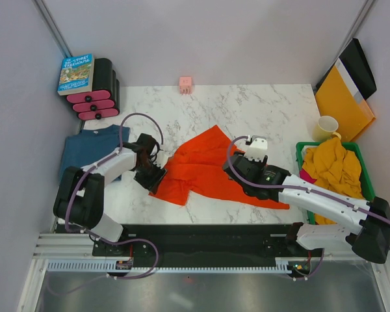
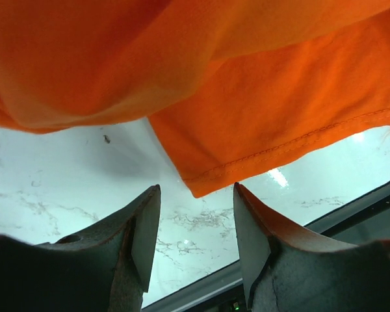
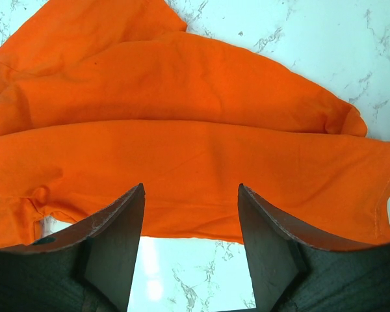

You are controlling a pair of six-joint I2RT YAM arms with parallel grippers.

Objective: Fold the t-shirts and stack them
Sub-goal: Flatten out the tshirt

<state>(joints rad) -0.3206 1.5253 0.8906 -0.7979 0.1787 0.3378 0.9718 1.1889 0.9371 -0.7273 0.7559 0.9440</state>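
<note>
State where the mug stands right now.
In the top view the mug stands at the far right, just behind the green basket and in front of the orange folder leaning on the wall.

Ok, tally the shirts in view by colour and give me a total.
orange-red shirt: 1
teal-blue shirt: 1
mustard-yellow shirt: 1
pink shirt, only a sliver showing: 1
Total: 4
</note>
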